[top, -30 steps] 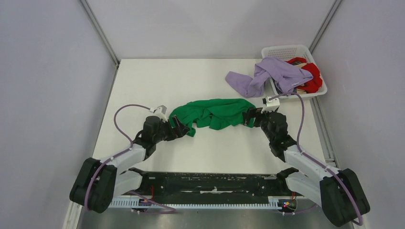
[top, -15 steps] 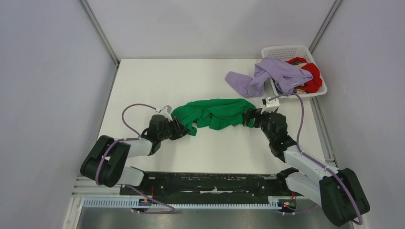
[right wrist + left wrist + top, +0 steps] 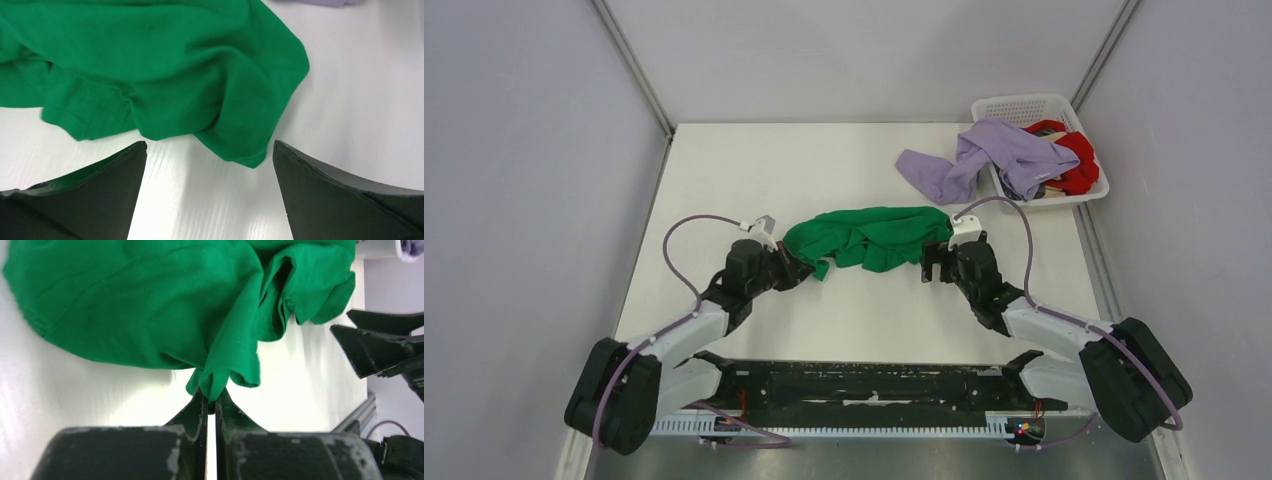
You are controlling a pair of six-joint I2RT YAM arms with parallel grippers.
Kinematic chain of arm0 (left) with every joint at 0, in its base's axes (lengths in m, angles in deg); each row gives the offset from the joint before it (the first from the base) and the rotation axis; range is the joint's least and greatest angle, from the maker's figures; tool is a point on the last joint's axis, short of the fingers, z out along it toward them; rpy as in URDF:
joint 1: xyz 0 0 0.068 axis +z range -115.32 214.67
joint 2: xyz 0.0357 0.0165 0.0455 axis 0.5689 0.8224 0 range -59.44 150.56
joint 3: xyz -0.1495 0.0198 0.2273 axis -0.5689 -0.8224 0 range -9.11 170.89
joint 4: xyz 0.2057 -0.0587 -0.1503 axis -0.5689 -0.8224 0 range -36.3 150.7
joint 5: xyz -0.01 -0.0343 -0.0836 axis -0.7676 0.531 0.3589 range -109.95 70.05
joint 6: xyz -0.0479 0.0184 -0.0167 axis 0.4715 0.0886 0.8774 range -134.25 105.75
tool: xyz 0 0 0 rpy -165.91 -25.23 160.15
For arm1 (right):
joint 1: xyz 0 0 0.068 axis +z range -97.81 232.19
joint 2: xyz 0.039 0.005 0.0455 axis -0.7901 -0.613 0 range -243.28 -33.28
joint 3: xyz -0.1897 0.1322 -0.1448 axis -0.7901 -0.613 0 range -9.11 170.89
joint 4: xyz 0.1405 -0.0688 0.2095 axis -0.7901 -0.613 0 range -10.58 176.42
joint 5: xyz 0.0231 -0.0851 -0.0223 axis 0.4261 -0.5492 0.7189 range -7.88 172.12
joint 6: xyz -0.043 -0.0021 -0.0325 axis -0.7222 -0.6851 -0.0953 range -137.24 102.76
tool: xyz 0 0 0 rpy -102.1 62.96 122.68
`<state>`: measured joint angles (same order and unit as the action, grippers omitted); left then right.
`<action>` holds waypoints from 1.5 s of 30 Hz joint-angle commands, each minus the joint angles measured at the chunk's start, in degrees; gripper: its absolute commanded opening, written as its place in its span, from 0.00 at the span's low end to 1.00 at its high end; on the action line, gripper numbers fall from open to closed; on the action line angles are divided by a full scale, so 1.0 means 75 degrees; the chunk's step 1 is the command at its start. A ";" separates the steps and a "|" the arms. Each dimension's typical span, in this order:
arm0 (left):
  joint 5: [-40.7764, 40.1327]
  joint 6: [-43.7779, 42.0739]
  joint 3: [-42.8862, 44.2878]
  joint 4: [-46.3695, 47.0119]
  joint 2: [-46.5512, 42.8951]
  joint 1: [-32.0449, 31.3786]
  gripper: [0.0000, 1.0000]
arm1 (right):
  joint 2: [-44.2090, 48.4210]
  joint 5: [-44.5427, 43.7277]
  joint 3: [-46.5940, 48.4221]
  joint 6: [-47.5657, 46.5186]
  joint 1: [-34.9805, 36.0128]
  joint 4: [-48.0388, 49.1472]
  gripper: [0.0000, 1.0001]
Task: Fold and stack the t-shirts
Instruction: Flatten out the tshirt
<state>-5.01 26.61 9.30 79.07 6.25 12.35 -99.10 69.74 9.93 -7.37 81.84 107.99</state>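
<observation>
**Item 1: green t-shirt**. Lies bunched and unfolded at mid-worktop. Its long axis runs left to right, spanning the gap between the two arms.

**Item 2: left jaws.** Pressed almost together on a small pucker of cloth at the shirt's left end (the left wrist view shows only a sliver of gap, filled with green fabric). The rest of the shirt spreads away ahead of them.

**Item 3: right jaws.** Spread wide and holding nothing. The shirt's right-hand lobe lies straight ahead of them and centred on the opening. Its nearest corner already reaches between the tips.

**Item 4: lavender t-shirt**. Draped over the near-left rim of the white lattice basket, with one part trailing onto the worktop. It is well apart from both arms.

**Item 5: red t-shirt**. Crumpled inside the basket, partly under the lavender one.

**Note on the next move.** As judged, the right end of the green t-shirt is the one not yet gripped. The right arm is the nearer to it. A short advance along its present heading should bring the lobe further between the jaws.
</observation>
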 commanded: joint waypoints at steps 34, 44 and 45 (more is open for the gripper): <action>-0.5131 -0.3059 0.6143 -0.3609 -0.4452 -0.0021 0.02 | 0.3860 0.1598 0.4081 -0.0979 0.0205 -0.3698 0.00; -0.3552 -0.3772 0.8504 -0.3683 -0.4671 -0.0020 0.02 | 0.4645 0.4027 0.5737 -0.0502 0.0194 -0.4010 0.00; -0.3427 -0.3858 0.8753 -0.3717 -0.4616 -0.0022 0.02 | 0.4659 0.4229 0.5790 -0.0361 0.0212 -0.3962 0.00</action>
<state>-35.52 3.97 66.98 49.57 -28.96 12.13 -65.02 93.94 49.65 -13.12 83.48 77.89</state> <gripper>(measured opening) 0.050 0.022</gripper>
